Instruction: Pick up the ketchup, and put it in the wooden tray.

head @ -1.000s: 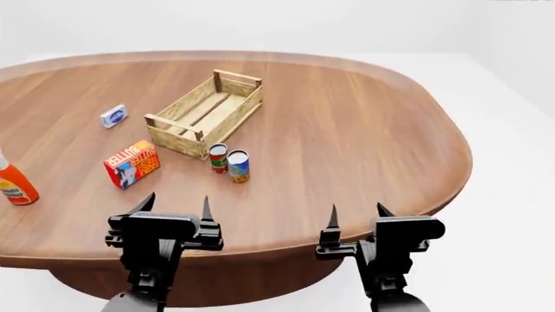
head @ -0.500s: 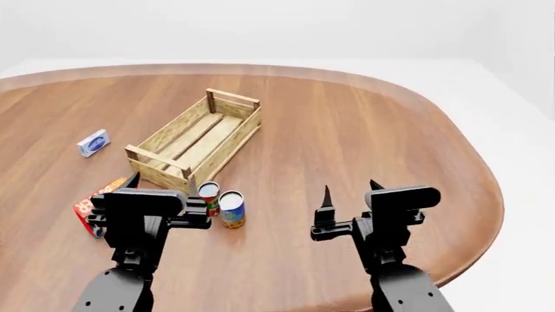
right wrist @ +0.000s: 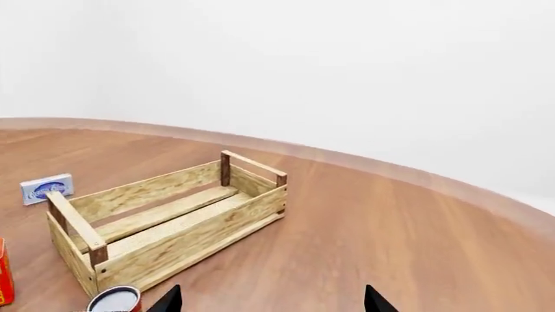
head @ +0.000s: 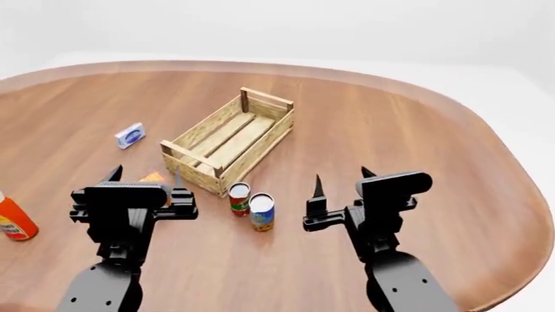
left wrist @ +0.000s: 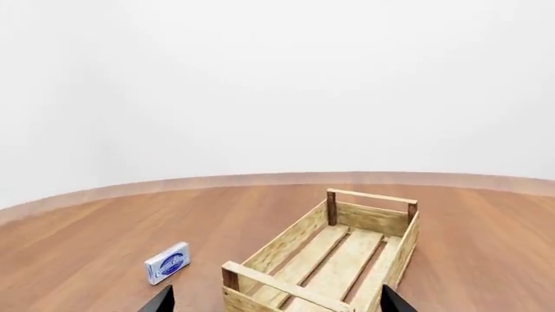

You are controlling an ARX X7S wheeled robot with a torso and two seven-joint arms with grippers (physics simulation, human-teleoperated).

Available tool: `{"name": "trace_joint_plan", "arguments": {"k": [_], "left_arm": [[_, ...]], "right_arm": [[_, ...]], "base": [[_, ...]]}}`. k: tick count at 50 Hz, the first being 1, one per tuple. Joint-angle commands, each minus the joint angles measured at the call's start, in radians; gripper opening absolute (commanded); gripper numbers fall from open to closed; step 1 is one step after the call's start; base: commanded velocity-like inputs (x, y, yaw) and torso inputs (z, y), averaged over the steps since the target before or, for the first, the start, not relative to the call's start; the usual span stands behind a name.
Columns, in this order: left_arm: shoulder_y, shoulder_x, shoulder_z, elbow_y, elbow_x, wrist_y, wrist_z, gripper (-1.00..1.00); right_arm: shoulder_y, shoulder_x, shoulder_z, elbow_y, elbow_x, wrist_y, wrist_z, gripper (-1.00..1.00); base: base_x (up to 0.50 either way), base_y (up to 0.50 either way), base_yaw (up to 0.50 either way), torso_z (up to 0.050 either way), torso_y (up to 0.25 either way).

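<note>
ketchup (head: 15, 221) | red-orange btl, upright | far left, cut off by frame edge

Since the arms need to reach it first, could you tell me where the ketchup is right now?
In the head view the ketchup stands at the far left edge of the table, outboard of the left gripper and well apart from the wooden tray.

Ketchup (head: 13, 220) stands far left of the wooden tray (head: 227, 139), well apart.
</note>
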Motion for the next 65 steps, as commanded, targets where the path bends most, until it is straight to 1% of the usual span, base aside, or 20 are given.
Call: {"name": "trace_joint_plan", "arguments": {"k": [1, 14, 26, 29, 35, 65], "left_arm": [[-0.002, -0.016, -0.021, 0.01, 0.001, 0.002, -0.019, 1.0], [-0.002, -0.042, -0.038, 0.025, 0.001, -0.034, -0.035, 1.0], [-0.089, -0.079, -0.015, 0.002, -0.009, -0.141, -0.011, 1.0], [-0.111, -0.082, -0.018, 0.004, -0.018, -0.168, -0.01, 1.0], [-0.115, -0.086, -0.023, 0.005, -0.024, -0.178, -0.012, 1.0], [-0.113, -0.091, -0.03, -0.002, -0.034, -0.171, -0.023, 1.0]], "right_arm": [[0.03, 0.002, -0.022, -0.004, 0.003, 0.016, -0.006, 1.0], [0.06, 0.0, -0.042, 0.006, 0.002, 0.025, -0.003, 1.0], [0.104, 0.002, -0.049, 0.003, 0.005, 0.113, 0.02, 1.0], [0.108, 0.001, -0.053, 0.0, 0.007, 0.12, 0.02, 1.0], [0.112, 0.0, -0.058, 0.0, 0.011, 0.121, 0.021, 1.0], [0.108, 0.003, -0.072, 0.014, 0.022, 0.091, 0.034, 1.0]], "base": [[0.09, 0.01, 0.5, 0.0, 0.0], [0.11, 0.02, 0.5, 0.0, 0.0], [0.01, 0.0, 0.0, 0.0, 0.0], [0.4, 0.08, 0.0, 0.0, 0.0], [0.46, 0.09, 0.0, 0.0, 0.0], [0.46, 0.09, 0.0, 0.0, 0.001]]}}
